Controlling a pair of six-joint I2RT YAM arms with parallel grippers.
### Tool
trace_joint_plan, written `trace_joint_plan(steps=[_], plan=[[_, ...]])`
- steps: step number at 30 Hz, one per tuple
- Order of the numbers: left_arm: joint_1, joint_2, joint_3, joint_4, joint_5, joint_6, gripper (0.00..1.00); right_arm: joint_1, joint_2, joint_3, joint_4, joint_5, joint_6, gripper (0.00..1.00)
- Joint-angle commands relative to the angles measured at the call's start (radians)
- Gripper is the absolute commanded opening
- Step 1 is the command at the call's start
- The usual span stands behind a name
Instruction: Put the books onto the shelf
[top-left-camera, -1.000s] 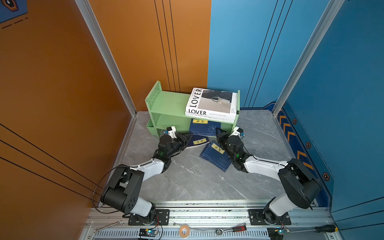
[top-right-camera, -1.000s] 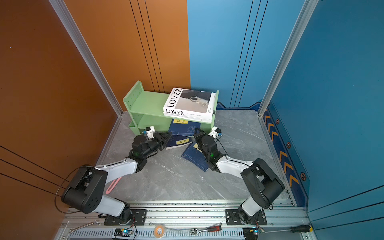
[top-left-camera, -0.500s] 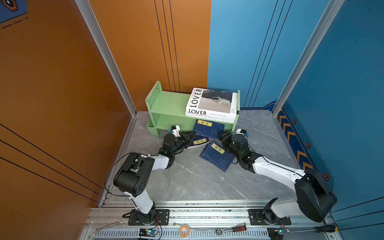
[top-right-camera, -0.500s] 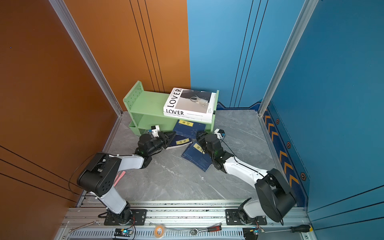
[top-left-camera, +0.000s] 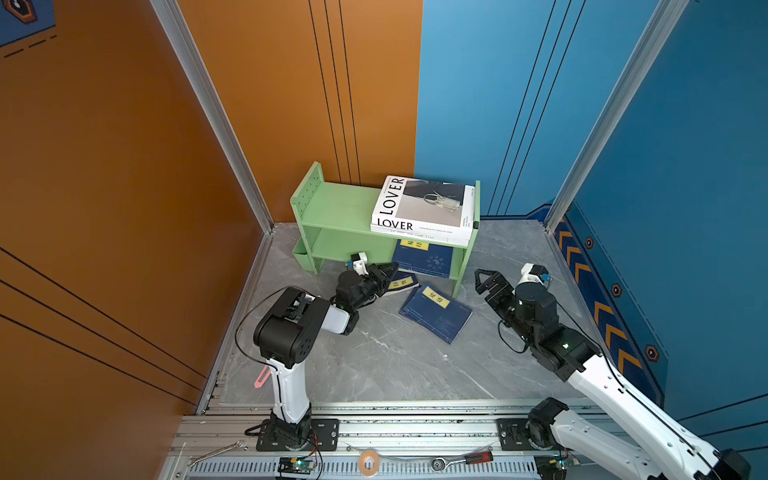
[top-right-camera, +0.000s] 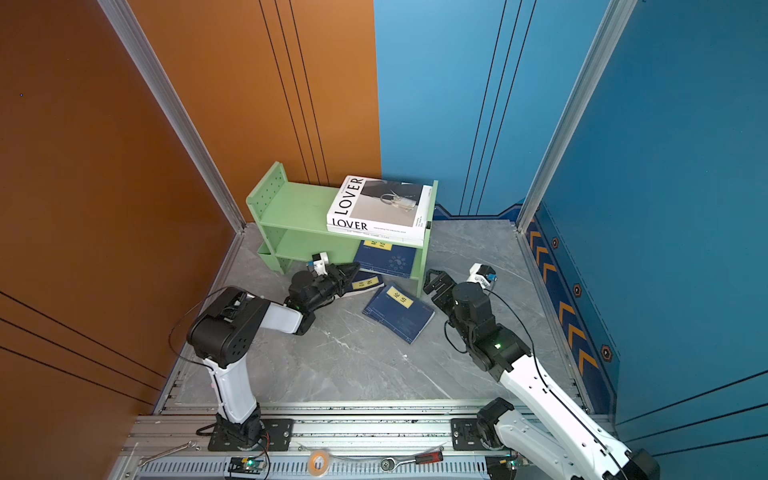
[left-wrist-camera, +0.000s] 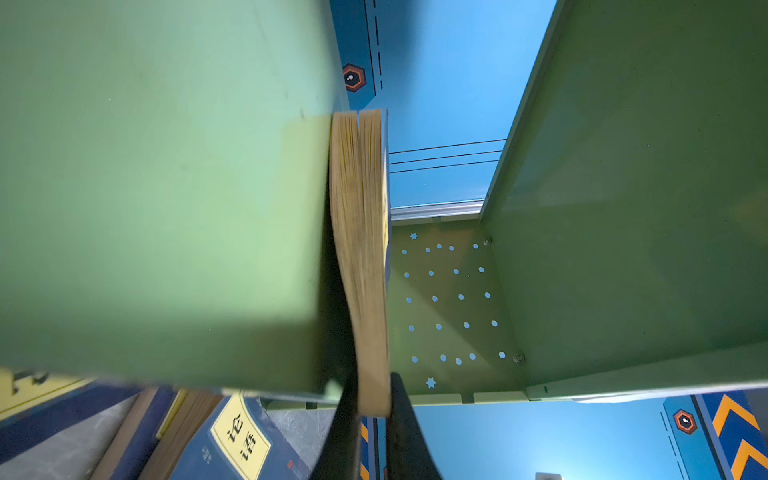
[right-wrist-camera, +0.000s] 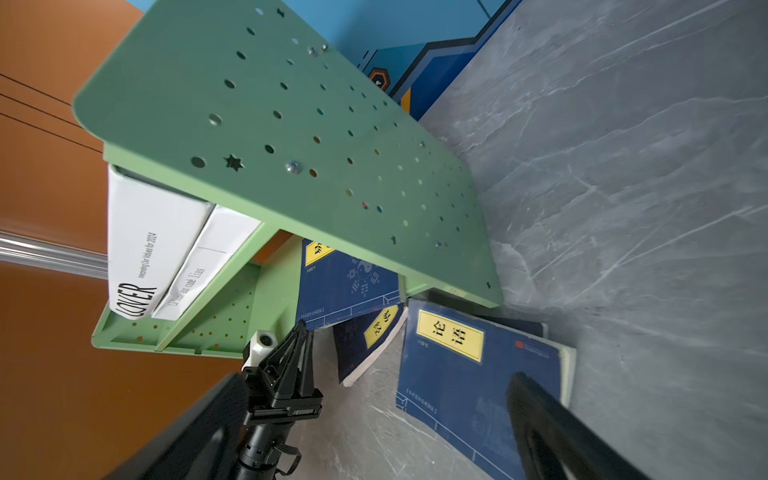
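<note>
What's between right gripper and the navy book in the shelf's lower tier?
The shelf's side panel stands between the right gripper and navy book, in both top views.

Quick headcount, folks: six books total. Two white ones stacked just above centre in both top views, the LOVER book (top-left-camera: 419, 203) on top and a second white book (right-wrist-camera: 199, 266) under it. Three navy ones with yellow labels near mid-frame: upper navy book (top-left-camera: 428, 259), middle navy book (top-left-camera: 405, 284), lower navy book (top-left-camera: 436, 316), plus a fourth navy one under the lower one. One green shelf (top-left-camera: 336, 203). Two arms, left arm (top-left-camera: 286, 332) and right arm (top-left-camera: 536, 307). Along the bottom edge: one wrench (top-left-camera: 216, 452), one tape roll (top-left-camera: 368, 461), one ratchet (top-left-camera: 461, 460).
</note>
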Motion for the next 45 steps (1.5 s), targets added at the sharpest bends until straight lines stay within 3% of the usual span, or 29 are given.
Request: trace_joint_plan(steps=[1,10,21,33,40,45], plan=[[-0.022,0.012,0.039,0.060,-0.025,0.001,0.00,-0.019,0.003,-0.047,-0.014,0.068,-0.150,1.00],[-0.051,0.016,0.040,0.025,-0.068,0.032,0.00,-0.011,0.230,-0.004,0.202,0.026,-0.255,1.00],[-0.080,0.060,0.033,0.065,-0.128,0.002,0.00,0.060,0.461,0.099,0.294,0.134,-0.286,1.00],[-0.085,0.080,0.020,0.101,-0.147,-0.016,0.00,0.109,0.636,0.189,0.309,0.356,-0.276,1.00],[-0.085,0.079,0.014,0.095,-0.138,-0.026,0.16,0.126,0.738,0.225,0.313,0.432,-0.295,1.00],[-0.072,0.049,-0.013,0.031,-0.146,-0.016,0.35,0.135,0.789,0.227,0.323,0.455,-0.277,1.00]])
